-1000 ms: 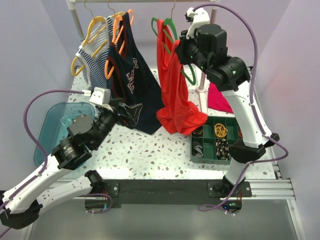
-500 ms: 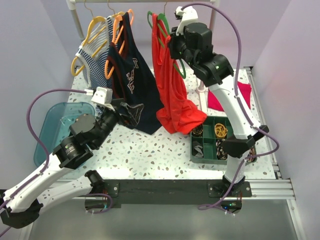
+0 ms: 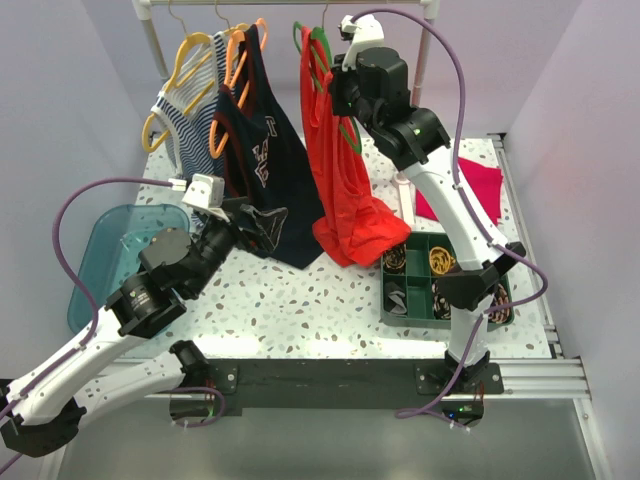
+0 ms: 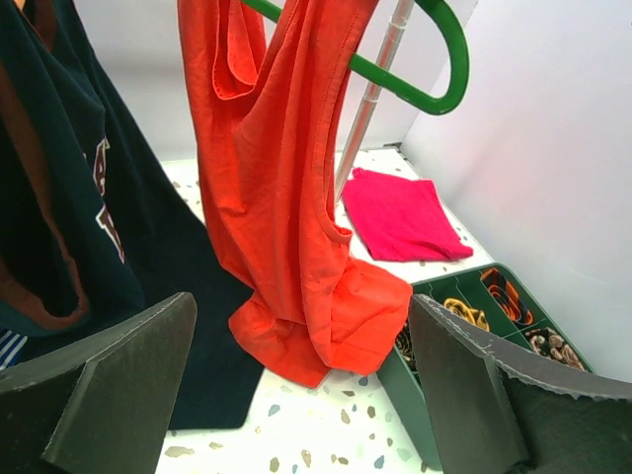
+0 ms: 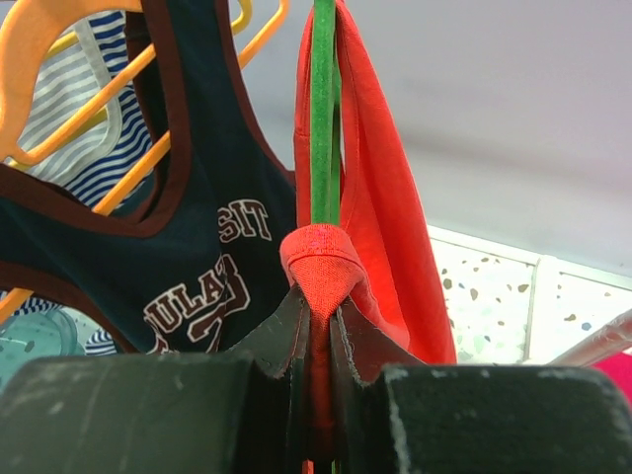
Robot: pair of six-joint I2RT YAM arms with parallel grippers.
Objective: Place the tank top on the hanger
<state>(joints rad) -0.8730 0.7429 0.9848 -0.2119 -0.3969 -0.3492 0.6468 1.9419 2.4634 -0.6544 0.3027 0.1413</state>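
Right gripper (image 5: 318, 301): clamped on a fold of the tank top (image 3: 345, 190) against the hanger (image 5: 324, 118).
Tank top: draped over hanger, hem touching tray (image 3: 400, 305).
Left gripper (image 4: 296, 380): wide apart, empty.
Crowding: navy top (image 3: 265, 170) just left.

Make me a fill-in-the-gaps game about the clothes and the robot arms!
The red-orange tank top hangs over a ____ hanger.
The right tool is shut on a fold of the ____.
The left tool has its jaws ____.
The folded pink cloth lies on the ____.
Missing words: green; tank top; open; table.
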